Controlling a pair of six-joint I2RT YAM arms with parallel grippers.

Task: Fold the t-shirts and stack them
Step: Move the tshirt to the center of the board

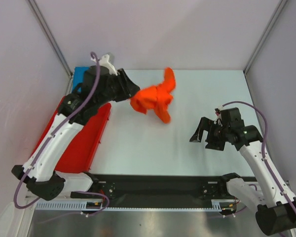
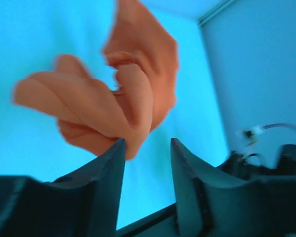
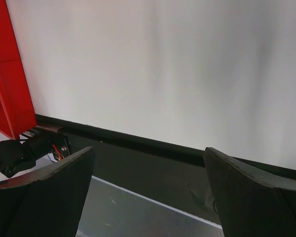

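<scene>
item: orange t-shirt, soft plain fabric. condition: bunched into a loose rumpled lump, one lobe thrown toward 12 o'clock and another trailing toward 5 o'clock; no hem, sleeve or flat panel can be told apart, and the cloth is blurred in the left wrist view. location: far half of the white table, toward 11 o'clock of its centre; whether it lies on the surface or hangs just above cannot be told. left gripper, at 9 o'clock of the lump: jaws partly parted, the gap between the fingers seen bare, fabric just beyond the tips; nothing is judged to be pinched. right gripper, at 4 o'clock of the shirt and well apart: jaws spread wide, nothing held. red tray is noted at the table's 9 o'clock edge; a blue patch, probably the blue t-shirt, is glimpsed at 11 o'clock behind the left arm. step in hand, as judged: spreading the orange shirt before folding. handling advised: two separate edges are to be taken, one per gripper, and drawn apart; the middle of the lump is to be avoided, lest several layers be caught together.
</scene>
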